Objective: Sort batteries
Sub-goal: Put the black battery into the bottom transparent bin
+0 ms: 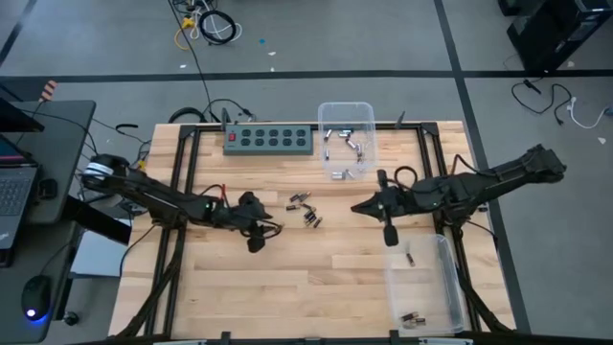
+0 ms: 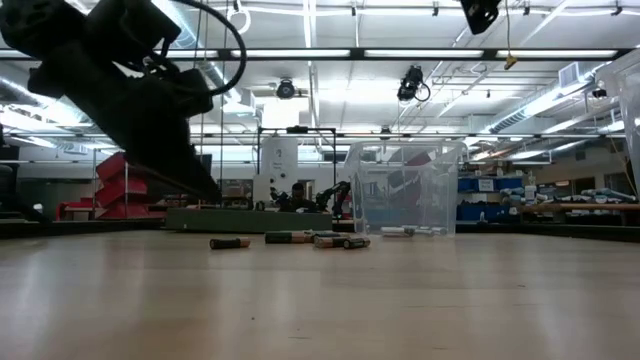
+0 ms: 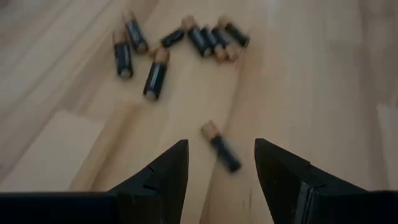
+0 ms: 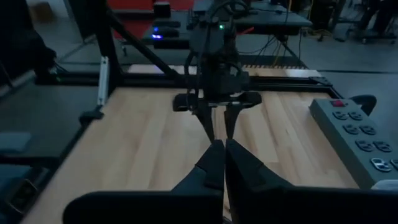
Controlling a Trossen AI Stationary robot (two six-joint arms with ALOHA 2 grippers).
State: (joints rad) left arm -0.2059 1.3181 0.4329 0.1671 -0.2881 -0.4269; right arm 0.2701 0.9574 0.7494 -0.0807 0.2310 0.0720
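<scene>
We read this as a picking step. The left gripper point(image 3: 216, 163) hangs low over the table point(image 1: 287, 278) with its fingers partly open and nothing between them. In the left wrist view one loose battery point(image 3: 221, 145) lies on the wood just ahead of the gap between the fingers, slanted across it. We judge this cell to be the next target. The move calls for coming down so the fingers straddle it, turning the wrist a little to meet its slant, then closing.

The right gripper point(image 1: 360, 207) is pinched fully together with nothing held, as the right wrist view shows. It hovers on the far side of the battery cluster point(image 1: 305, 211) from the left gripper.

Places, all taken from the power strip point(image 1: 269, 140):
- The cluster lies on bare wood toward the robot from the strip.
- The clear bin point(image 1: 347, 142) stands just beside the strip's right end.
- The second clear bin point(image 1: 426, 285) sits well apart from the strip, at the table's near right corner.

Counts:
- Loose cells: nine in the left wrist view, eight in a group and the one near the fingers.
- Clear bin by the strip: several silvery cells point(image 1: 343, 144); we cannot tell the exact number.
- Second bin: one dark cell point(image 1: 410, 258) at the end nearer the strip, a small group point(image 1: 413, 318) at the other end, number unclear.
- Bins: two. Power strips: one.
</scene>
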